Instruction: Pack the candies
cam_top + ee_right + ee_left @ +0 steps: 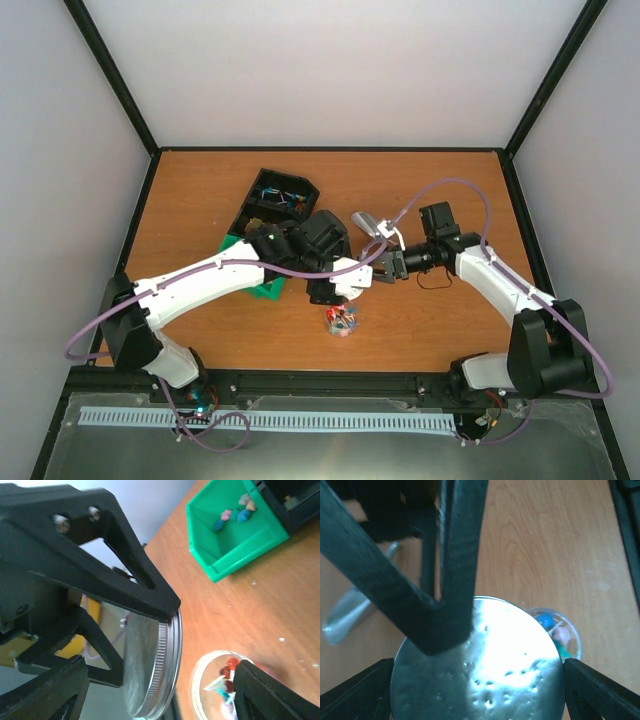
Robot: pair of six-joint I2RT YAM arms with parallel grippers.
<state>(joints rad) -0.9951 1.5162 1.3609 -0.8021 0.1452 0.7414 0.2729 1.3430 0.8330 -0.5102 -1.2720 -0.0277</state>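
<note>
The candies (pixel 341 320) lie in a small clear jar (pixel 572 637) that stands upright, mouth up, on the table (pixel 440 200), toward the near edge and between my two arms. They are tiny mixed-colour bits. I cannot tell which way most of them point, but some show a long axis, with thin white sticks. A few more lie in the green bin (pixel 240 555), to the left of the jar and partly under my left arm in the top view.

Close by the jar, off the table, is the silver lid (pixel 520 680). My left claw (pixel 479 665) is spread wide yet gripping it, one fingertip against the rim on each side, across the full width of the disc. The lid's flat face looks straight at my left wrist camera and hides part of the jar from there. From my right wrist I see the lid on edge, ribbed rim toward the camera, not seated on the jar.

My right claw (pixel 162 680) gapes wide around the lid and holds nothing; both fingers stand apart from the rim. One of them crosses in front of the lid's face in the left wrist view, and I cannot tell whether it touches.

Farther out, the black tray (pixel 275 200) sits behind the green bin, and a silver scoop lies just beyond my claws.
</note>
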